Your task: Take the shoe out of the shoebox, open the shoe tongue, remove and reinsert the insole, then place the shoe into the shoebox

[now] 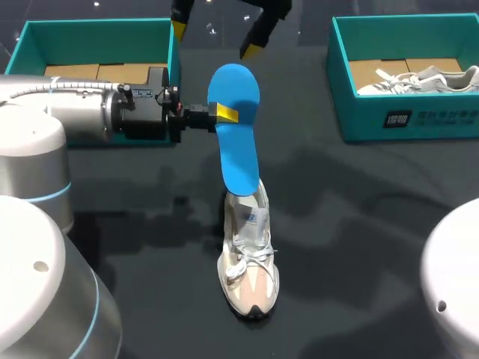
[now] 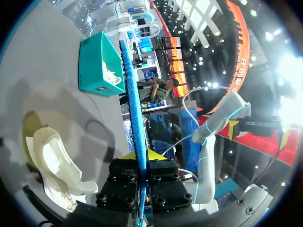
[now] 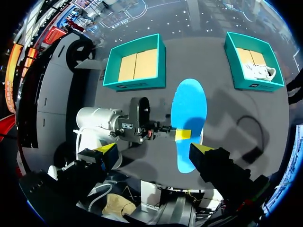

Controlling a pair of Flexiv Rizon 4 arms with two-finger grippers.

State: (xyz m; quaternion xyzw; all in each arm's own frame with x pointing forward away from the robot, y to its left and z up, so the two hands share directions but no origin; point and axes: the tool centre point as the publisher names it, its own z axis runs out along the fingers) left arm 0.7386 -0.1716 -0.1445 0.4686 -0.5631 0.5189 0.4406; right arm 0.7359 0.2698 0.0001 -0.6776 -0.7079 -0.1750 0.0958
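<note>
In the head view the right pincer (image 1: 215, 40) is cut off by the upper edge, only its two yellow-tipped fingers showing. The insole (image 1: 238, 134) covers the heel of the shoe (image 1: 249, 262), so whether its lower end touches the shoe cannot be told; it also hides the far finger of the left pincer (image 1: 227, 114). The left arm (image 1: 82, 112) masks the near wall of the left shoebox (image 1: 97, 41). The right shoebox (image 1: 363, 116) and the second shoe (image 1: 426, 78) in it run off the side edge. From the right wrist the insole hides nearly all the shoe.
</note>
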